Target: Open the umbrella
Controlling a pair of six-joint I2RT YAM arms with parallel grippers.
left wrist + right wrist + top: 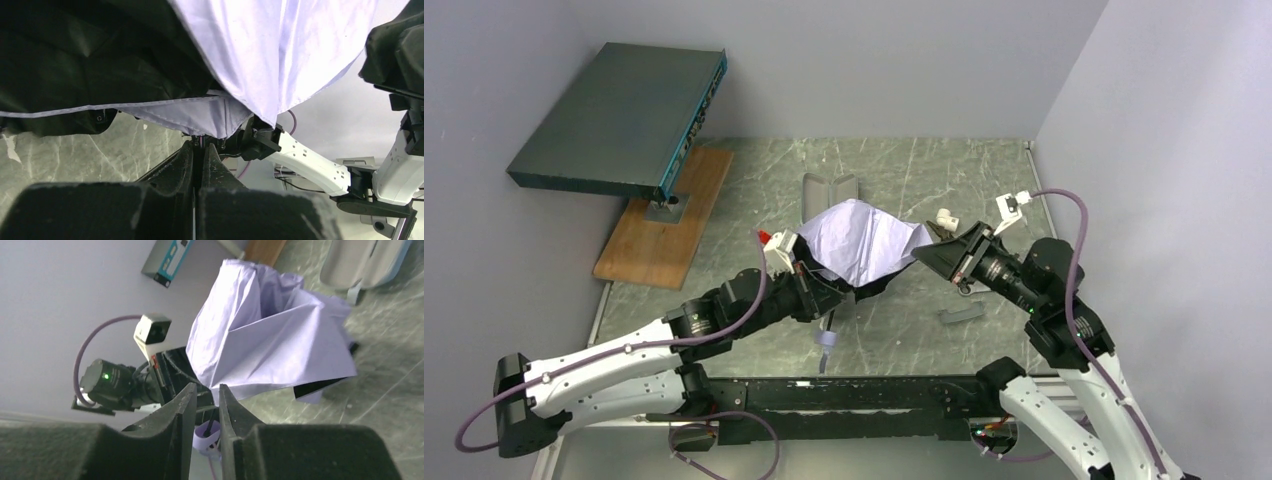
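Lavender-white umbrella (859,245) fabric sits crumpled, half-spread, over the middle of the surface (984,180); we judge opening unfinished: left jaws at its 8 o'clock clenched, seemingly gripping it, right jaws at 3 o'clock slightly parted, grasping nothing.

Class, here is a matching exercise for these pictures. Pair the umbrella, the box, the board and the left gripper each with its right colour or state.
Things:
1 umbrella
2 box
3 board
4 left gripper

Descriptions:
A brown wood, lying flat
B shut on the umbrella
C pale lavender, crumpled fabric
D dark teal, raised above the board

Pairs: 1-C, 2-D, 3-A, 4-B
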